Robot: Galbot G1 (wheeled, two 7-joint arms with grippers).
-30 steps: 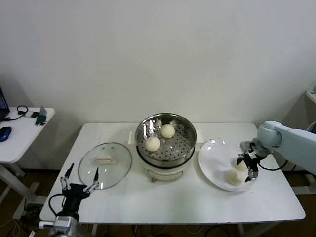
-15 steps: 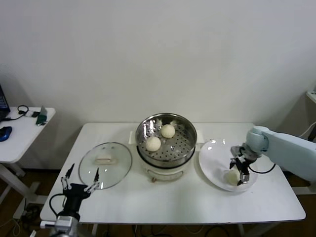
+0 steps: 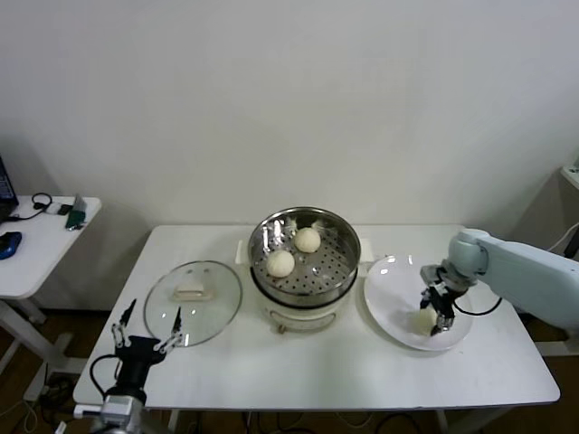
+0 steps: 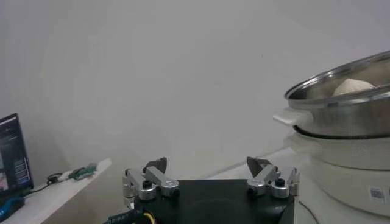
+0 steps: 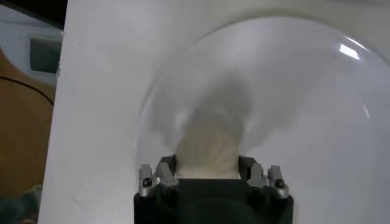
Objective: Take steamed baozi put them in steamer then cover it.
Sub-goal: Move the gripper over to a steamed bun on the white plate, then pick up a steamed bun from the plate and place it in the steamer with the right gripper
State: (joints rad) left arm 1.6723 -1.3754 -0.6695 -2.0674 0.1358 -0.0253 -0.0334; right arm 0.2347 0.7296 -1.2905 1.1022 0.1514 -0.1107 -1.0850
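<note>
The steamer (image 3: 304,271) stands mid-table and holds two steamed baozi (image 3: 308,240) (image 3: 280,263). It also shows in the left wrist view (image 4: 341,106), with one baozi (image 4: 352,86) showing above its rim. My right gripper (image 3: 434,323) is down on the white plate (image 3: 389,285), shut on a baozi (image 3: 421,320). In the right wrist view the baozi (image 5: 206,149) sits between the fingers of the gripper (image 5: 207,169). No other baozi shows on the plate. The cover (image 3: 193,303) lies flat left of the steamer. My left gripper (image 3: 145,331) is parked open at the table's front left, and it shows open in its own wrist view (image 4: 207,167).
The plate (image 5: 292,85) lies on the right half of the table. A small white side table (image 3: 41,244) with a few small items stands to the far left. A white wall runs behind the table.
My right gripper has moved left and down across the plate onto the front baozi and has closed on it. The left arm has not moved.
</note>
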